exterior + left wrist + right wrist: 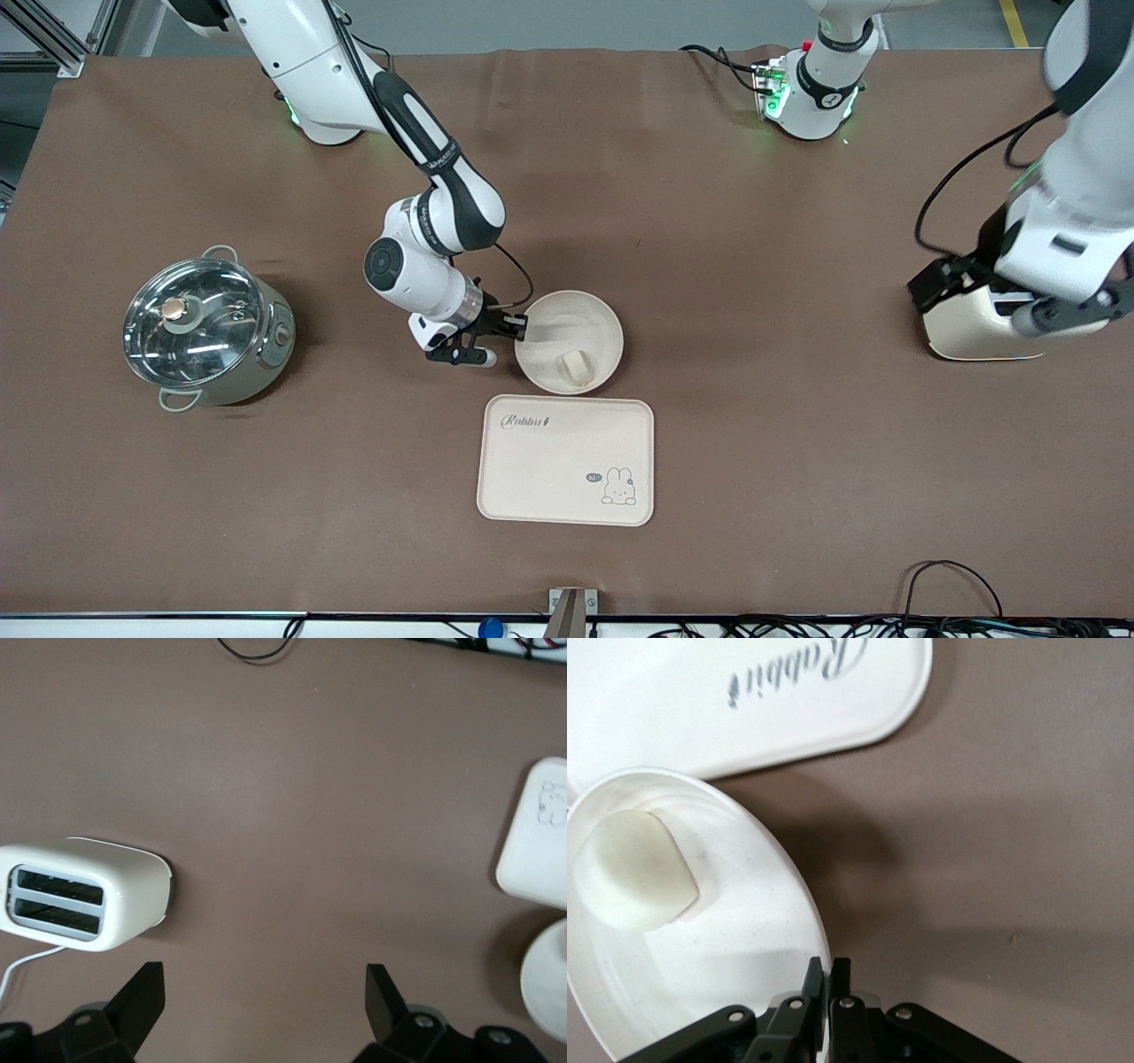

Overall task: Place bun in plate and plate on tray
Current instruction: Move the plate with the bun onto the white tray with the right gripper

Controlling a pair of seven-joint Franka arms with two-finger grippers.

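Two arms share the table (797, 266), and we go across the front view from the right arm's end. Pot (205, 332) with a glass lid sits toward that end, well apart from the task things, no part in this step as we judge it. Next, the right gripper (518, 326) is pinched narrow on the rim of the plate (595, 312), at the edge facing the right arm's end; the right wrist view shows both fingers (840, 979) closed with the thin rim between them. We read that rim pinch as the grip for moving the plate without touching the food.

The bun (576, 366) already lies inside the plate, off-centre, near the part of the rim closest to the tray (566, 459); the right wrist view shows it resting against the inner wall. So the first half of the task looks done. The tray lies flat and bare just beside the plate, nearer the front camera, its near edge almost meeting the plate rim, so only a short carry is left. Risk as we see it: a one-sided rim hold may tilt the plate and slide the bun.

Toaster (974, 328) stands toward the left arm's end. The left gripper (1045, 306) hangs over it, spread wide and holding nothing, on the move.
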